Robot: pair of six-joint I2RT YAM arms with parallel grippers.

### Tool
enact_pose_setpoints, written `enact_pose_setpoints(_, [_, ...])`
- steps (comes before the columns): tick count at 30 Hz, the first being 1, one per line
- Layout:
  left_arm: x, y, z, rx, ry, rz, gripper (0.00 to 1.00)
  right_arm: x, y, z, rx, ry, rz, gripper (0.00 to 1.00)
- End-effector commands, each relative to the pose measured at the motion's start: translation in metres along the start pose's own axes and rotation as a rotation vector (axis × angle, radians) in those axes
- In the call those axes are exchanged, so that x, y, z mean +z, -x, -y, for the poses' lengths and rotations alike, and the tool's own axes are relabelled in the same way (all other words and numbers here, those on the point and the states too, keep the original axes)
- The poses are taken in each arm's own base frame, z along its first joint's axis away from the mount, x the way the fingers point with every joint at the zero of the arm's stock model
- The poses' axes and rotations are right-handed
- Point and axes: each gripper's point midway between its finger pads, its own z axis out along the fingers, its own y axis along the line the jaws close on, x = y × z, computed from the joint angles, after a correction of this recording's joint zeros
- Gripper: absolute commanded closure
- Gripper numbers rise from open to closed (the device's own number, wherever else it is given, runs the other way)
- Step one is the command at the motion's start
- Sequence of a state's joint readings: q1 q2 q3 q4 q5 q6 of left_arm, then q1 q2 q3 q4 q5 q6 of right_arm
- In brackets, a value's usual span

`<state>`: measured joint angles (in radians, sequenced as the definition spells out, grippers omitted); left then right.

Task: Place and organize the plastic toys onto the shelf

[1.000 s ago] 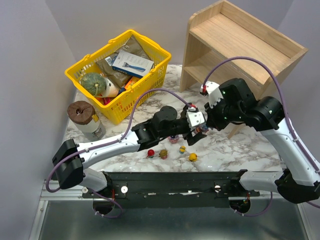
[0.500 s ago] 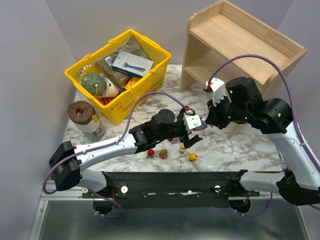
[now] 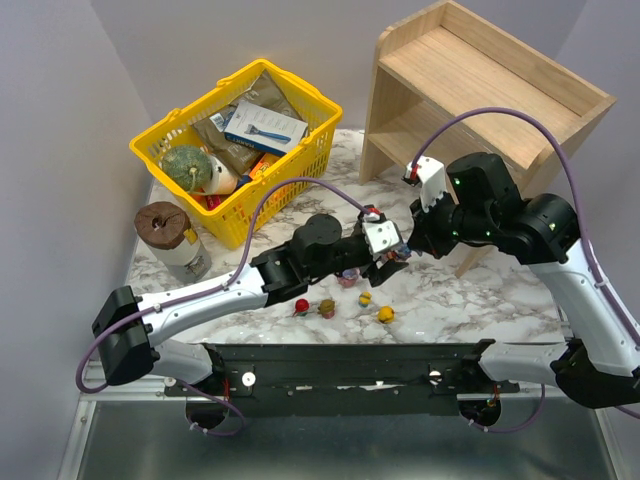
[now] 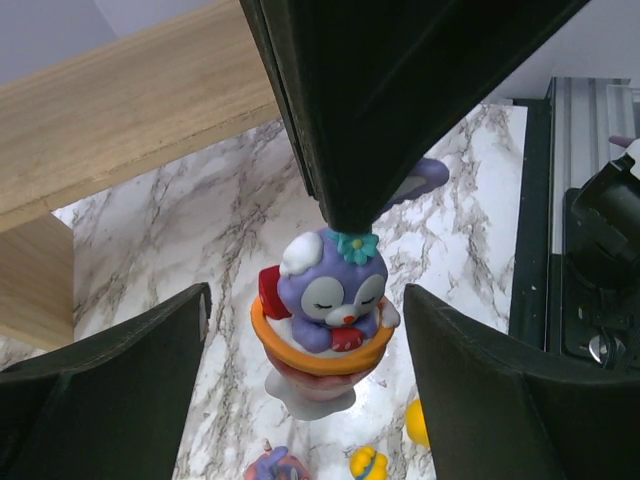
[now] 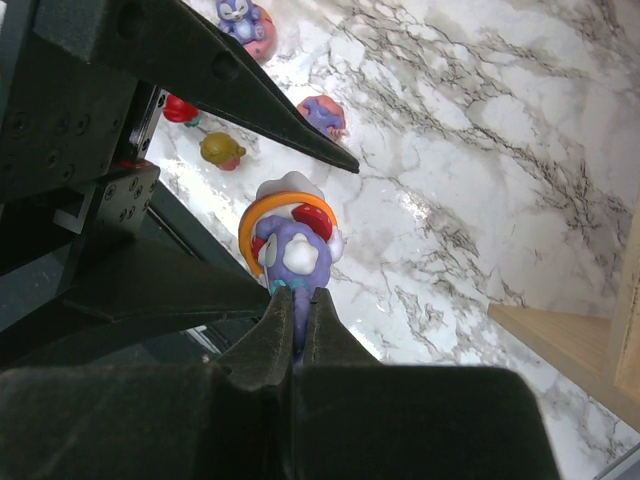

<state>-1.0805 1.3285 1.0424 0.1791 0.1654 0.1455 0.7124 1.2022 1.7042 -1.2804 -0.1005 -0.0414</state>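
Observation:
My right gripper (image 5: 297,300) is shut on the long ears of a purple figurine (image 5: 290,240) sitting in an orange cup, and holds it above the marble table. My left gripper (image 4: 308,295) is open, with a finger on each side of this figurine (image 4: 325,310) and a gap on both sides. The two grippers meet at the table's middle in the top view: the left gripper (image 3: 390,262), the right gripper (image 3: 406,248). Loose toys lie below: a red one (image 3: 301,305), an olive-brown one (image 3: 326,308), two yellow ones (image 3: 365,298) and a purple-pink one (image 3: 348,277). The wooden shelf (image 3: 480,80) stands at the back right.
A yellow basket (image 3: 165,140) of groceries and a green gourd (image 3: 185,167) stands at the back left. A brown-lidded jar (image 3: 165,228) stands in front of it. The black arm rail (image 3: 340,365) runs along the near edge. The shelf's lower edge shows in the right wrist view (image 5: 570,340).
My left arm's elbow has swung left while its gripper stayed by the right gripper. My right gripper shifted right a little, then came back.

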Motion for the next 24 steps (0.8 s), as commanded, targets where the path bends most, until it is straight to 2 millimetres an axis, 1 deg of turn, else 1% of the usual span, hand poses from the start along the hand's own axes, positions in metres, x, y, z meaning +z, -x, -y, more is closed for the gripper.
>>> enact_pose_setpoints(1, [0.005, 0.017, -0.003, 0.006, 0.007, 0.043, 0.24, 0.001, 0.010, -0.006, 0.005, 0.032, 0.037, 0.99])
enact_pose_setpoints(3, [0.005, 0.016, -0.002, 0.006, 0.003, 0.041, 0.29, 0.001, 0.010, -0.006, 0.008, 0.032, 0.035, 0.99])
enact_pose_setpoints(4, [0.007, 0.015, 0.000, 0.003, -0.007, 0.033, 0.33, 0.001, 0.010, -0.006, 0.007, 0.032, 0.035, 0.99])
enact_pose_setpoints(6, [0.008, 0.011, 0.002, 0.001, -0.019, 0.022, 0.36, 0.000, 0.012, -0.006, 0.007, 0.029, 0.041, 0.99])
enact_pose_setpoints(9, [0.010, 0.005, 0.005, -0.007, -0.035, 0.005, 0.46, -0.002, 0.014, -0.006, 0.009, 0.030, 0.050, 0.99])
enact_pose_setpoints(10, [0.011, 0.004, 0.005, -0.008, -0.037, 0.000, 0.54, -0.003, 0.015, -0.006, 0.012, 0.030, 0.053, 0.99])
enact_pose_setpoints(13, [0.013, 0.004, 0.005, -0.010, -0.036, -0.003, 0.72, -0.004, 0.015, -0.006, 0.017, 0.025, 0.056, 0.99])
enact_pose_setpoints(14, [0.013, 0.005, 0.004, -0.009, -0.032, -0.004, 0.82, -0.004, 0.016, -0.005, 0.018, 0.022, 0.058, 0.99])
enact_pose_setpoints(15, [0.014, 0.005, 0.004, -0.009, -0.032, -0.004, 0.86, -0.005, 0.016, -0.005, 0.022, 0.021, 0.059, 0.98])
enact_pose_setpoints(16, [0.015, 0.005, 0.003, -0.014, -0.029, -0.006, 0.95, -0.006, 0.017, -0.005, 0.027, 0.016, 0.063, 0.96])
enact_pose_setpoints(17, [0.015, 0.007, 0.003, -0.018, -0.028, -0.003, 0.99, -0.006, 0.017, -0.003, 0.030, 0.007, 0.065, 0.91])
enact_pose_setpoints(19, [0.017, 0.008, 0.003, -0.032, -0.026, 0.001, 1.00, -0.008, 0.019, -0.001, 0.030, -0.005, 0.072, 0.84])
enact_pose_setpoints(21, [0.019, 0.008, 0.003, -0.047, -0.025, 0.005, 1.00, -0.010, 0.021, 0.002, 0.068, -0.031, 0.083, 0.72])
enact_pose_setpoints(22, [0.020, 0.011, 0.003, -0.054, -0.027, 0.016, 1.00, -0.012, 0.023, 0.003, 0.074, -0.042, 0.092, 0.64])
enact_pose_setpoints(23, [0.020, 0.012, 0.004, -0.070, -0.026, 0.022, 1.00, -0.013, 0.026, 0.009, 0.082, -0.073, 0.106, 0.58])
enact_pose_setpoints(24, [0.021, 0.013, 0.003, -0.076, -0.023, 0.027, 1.00, -0.015, 0.027, 0.010, 0.096, -0.087, 0.116, 0.56])
